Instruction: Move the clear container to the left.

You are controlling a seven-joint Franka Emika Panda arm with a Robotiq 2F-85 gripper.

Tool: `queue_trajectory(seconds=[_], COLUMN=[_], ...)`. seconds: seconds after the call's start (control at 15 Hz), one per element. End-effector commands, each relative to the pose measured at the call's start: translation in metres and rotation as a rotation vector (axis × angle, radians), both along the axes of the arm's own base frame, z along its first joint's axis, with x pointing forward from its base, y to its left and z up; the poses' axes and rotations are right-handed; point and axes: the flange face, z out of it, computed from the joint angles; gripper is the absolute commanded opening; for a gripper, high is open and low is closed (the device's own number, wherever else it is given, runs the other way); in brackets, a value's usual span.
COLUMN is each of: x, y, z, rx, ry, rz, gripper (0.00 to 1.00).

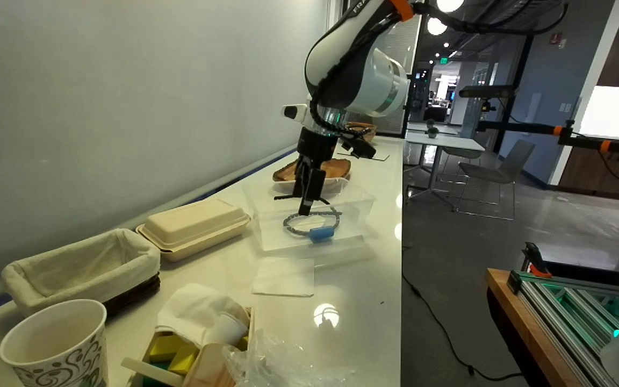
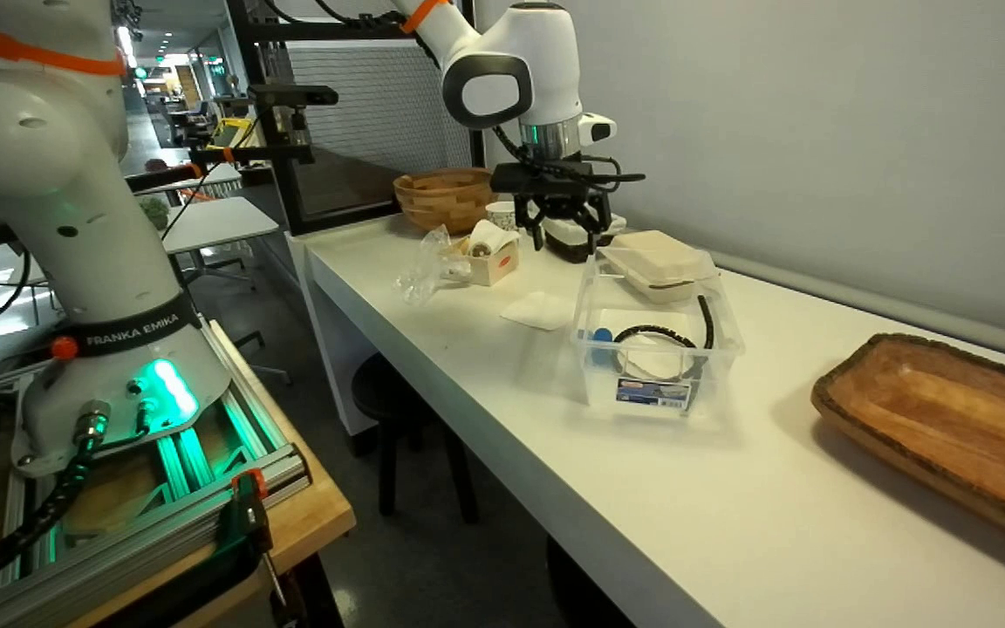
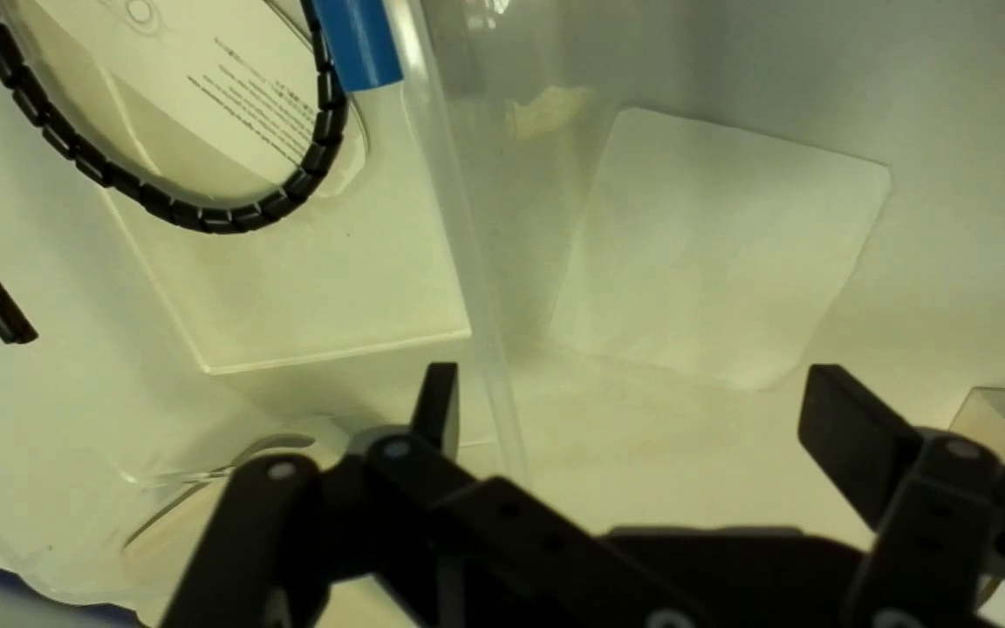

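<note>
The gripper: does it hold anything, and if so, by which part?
Nothing is held: the gripper is open, its fingers apart in the wrist view.

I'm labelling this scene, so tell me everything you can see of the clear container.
The clear container is a rectangular, transparent, plastic-looking bin with a rim around its open top. One wall carries a blue and white label. It stands upright on the white table, with a black segmented loop and a blue piece inside. In the wrist view, one rim edge crosses the gap of the open claw; I cannot tell whether they touch.
</note>
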Motion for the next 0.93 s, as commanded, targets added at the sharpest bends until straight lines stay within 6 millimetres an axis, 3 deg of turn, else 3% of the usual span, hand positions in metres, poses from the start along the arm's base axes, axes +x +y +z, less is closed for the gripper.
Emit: queue_trajectory(seconds=[0.0,0.2,0.33,0.4,0.53,0.6,0.73,0.87], x=[0.011,0.022,0.026,0.029,0.033,0.034,0.035,0.034], y=[-0.001,0.001,0.001,0.000,-0.003,-0.004,-0.007,-0.009], z=[-0.009,-0.014,-0.022,-0.026,-0.034,-0.038,-0.046,-0.051], rx=[-0.044,-0.072,-0.087,-0.090,-0.106,-0.111,-0.107,-0.097], ry=[-0.044,-0.089,-0.101,-0.107,-0.113,-0.116,-0.109,-0.095], rz=[0.083,0.158,0.197,0.210,0.238,0.244,0.245,0.244], gripper=[1.00,1.00,0.85,0.73,0.78,0.70,0.73,0.57])
